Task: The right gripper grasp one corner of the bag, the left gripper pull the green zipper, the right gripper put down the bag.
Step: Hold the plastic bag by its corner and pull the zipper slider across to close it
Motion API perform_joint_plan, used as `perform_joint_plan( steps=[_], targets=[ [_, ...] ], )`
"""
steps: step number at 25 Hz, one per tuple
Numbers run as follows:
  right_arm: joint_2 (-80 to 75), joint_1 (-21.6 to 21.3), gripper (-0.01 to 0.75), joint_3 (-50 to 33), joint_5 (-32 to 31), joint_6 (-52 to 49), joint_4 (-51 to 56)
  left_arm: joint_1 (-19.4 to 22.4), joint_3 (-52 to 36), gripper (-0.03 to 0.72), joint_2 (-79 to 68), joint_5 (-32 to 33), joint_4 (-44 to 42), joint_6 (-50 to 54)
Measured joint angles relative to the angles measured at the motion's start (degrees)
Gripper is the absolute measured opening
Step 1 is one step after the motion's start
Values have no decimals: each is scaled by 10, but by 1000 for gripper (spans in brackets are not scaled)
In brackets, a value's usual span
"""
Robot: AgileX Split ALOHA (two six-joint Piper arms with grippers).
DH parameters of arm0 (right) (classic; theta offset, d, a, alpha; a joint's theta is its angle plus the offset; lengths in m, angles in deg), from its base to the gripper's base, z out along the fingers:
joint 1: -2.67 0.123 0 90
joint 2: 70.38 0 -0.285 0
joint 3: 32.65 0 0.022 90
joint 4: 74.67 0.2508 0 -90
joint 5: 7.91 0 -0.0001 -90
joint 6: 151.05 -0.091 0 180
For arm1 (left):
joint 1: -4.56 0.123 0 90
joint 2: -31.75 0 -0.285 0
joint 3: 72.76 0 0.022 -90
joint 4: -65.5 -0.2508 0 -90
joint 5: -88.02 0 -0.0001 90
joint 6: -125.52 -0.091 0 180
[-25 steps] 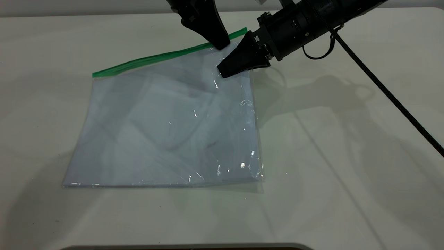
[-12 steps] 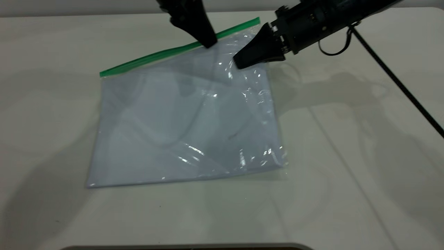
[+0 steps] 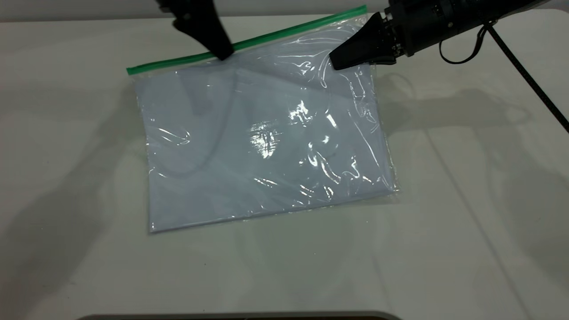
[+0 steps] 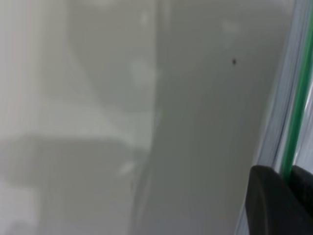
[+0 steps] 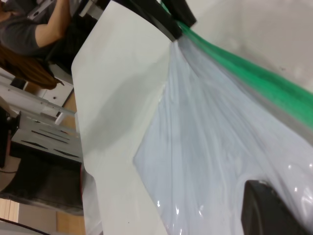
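The bag (image 3: 266,142) is a clear pouch holding white sheets; its far edge is held up off the table by both grippers. The green zipper (image 3: 275,34) runs along its far edge. My right gripper (image 3: 334,63) is shut on the bag's upper right corner and holds it raised; its black finger shows in the right wrist view (image 5: 274,210) against the plastic (image 5: 205,147). My left gripper (image 3: 223,54) is shut on the green zipper about a third of the way from its left end. In the left wrist view its fingers (image 4: 274,205) pinch the green strip (image 4: 297,103).
The white table (image 3: 444,222) extends around the bag on all sides. A black cable (image 3: 529,80) trails from the right arm across the right side. A dark edge (image 3: 240,316) lies at the table's near side.
The left gripper has slid left along the green zipper. The right gripper has moved right and up, carrying the corner; the bag has shifted right and stretched flatter.
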Motion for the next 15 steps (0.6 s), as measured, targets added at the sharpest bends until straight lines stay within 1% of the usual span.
perform_joint_plan(
  steps=[5, 15],
  targets=[
    [0, -3, 34, 0, -1, -2, 0, 23, 0, 53, 0, 18, -31, 15],
    [0, -6, 34, 0, 4, -5, 2, 62, 0, 53, 0, 18, -83, 24]
  ],
)
